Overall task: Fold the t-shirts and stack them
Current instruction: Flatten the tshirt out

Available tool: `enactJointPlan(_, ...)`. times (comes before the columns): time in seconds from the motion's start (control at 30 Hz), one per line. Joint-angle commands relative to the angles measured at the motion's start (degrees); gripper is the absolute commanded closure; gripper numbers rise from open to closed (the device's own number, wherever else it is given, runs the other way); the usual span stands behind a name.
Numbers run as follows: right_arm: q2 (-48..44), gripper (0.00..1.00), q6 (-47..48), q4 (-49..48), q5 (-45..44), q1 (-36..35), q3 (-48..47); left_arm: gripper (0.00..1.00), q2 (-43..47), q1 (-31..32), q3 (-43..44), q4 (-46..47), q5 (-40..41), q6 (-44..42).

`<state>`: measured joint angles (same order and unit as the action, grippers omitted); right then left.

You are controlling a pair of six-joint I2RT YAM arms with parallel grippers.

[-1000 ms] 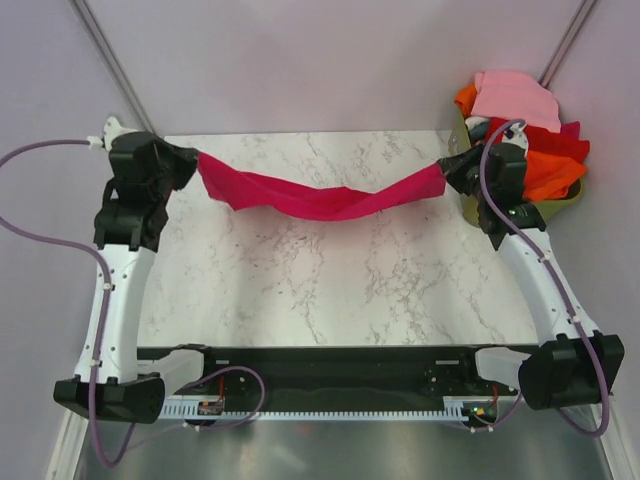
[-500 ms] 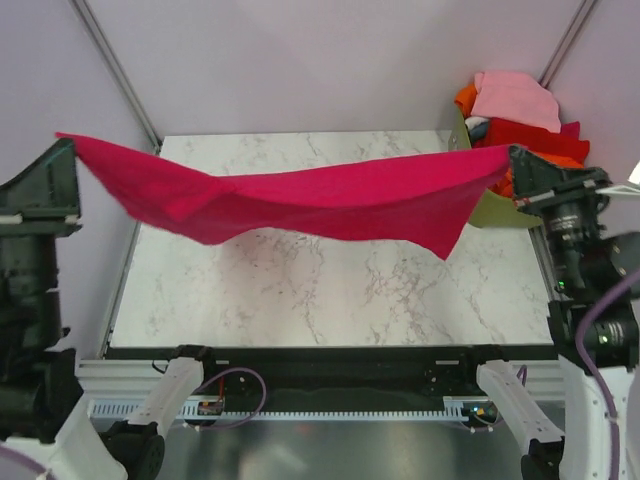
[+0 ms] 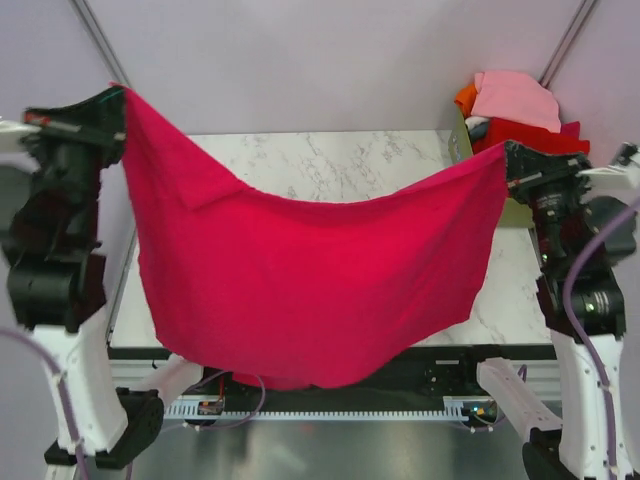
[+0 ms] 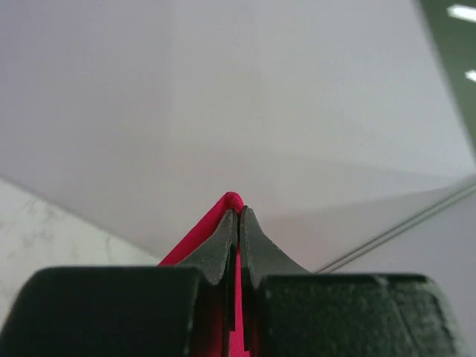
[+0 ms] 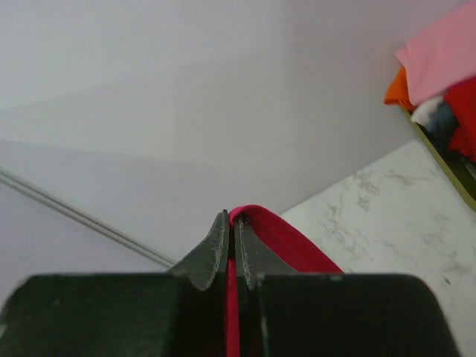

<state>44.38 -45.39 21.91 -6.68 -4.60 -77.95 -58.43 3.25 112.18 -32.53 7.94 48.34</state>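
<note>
Have hoisted the crimson cloth [image 3: 300,290] from a twisted rope into a wide sheet hanging across mid-frame above the marble table [image 3: 340,160], upper-left corner pinched in the closed left gripper [image 3: 120,96], right corner in the closed right gripper [image 3: 507,158].

Pale lilac walls [image 3: 320,60] close in the scene behind and on both sides, evenly lit and without hard shadows. A thin grey strip [image 3: 95,35] runs slantwise down the wall toward the worktop's far left corner, and another [image 3: 562,42] toward its far right corner. The worktop [image 3: 350,160] is white marble-patterned with grey veins. Below its near edge lies brushed metal sheet [image 3: 350,450]. The left wrist view catches bright ceiling lights [image 4: 462,12].
</note>
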Motion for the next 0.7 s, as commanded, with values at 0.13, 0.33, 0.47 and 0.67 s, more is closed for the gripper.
enactJointPlan(0.13,12.6,1.00,-5.7,-8.4,0.0,0.2,9.1,0.98,-13.8,-0.3,-14.4,7.0,0.8,2.6)
enactJointPlan(0.33,30.1,1.00,-6.4,-11.7,3.2,0.2,-5.4,0.98,-28.5,-1.9,2.4,8.5,-2.3,1.8)
enactJointPlan(0.47,38.8,1.00,-6.6,-10.8,5.3,0.6,-23.5,0.98,-39.2,-5.2,23.4,10.5,-6.5,3.1)
enactJointPlan(0.67,47.9,1.00,-8.8,-10.7,9.5,2.1,-36.4,0.98,-40.5,-8.7,26.3,25.0,-10.2,4.4)
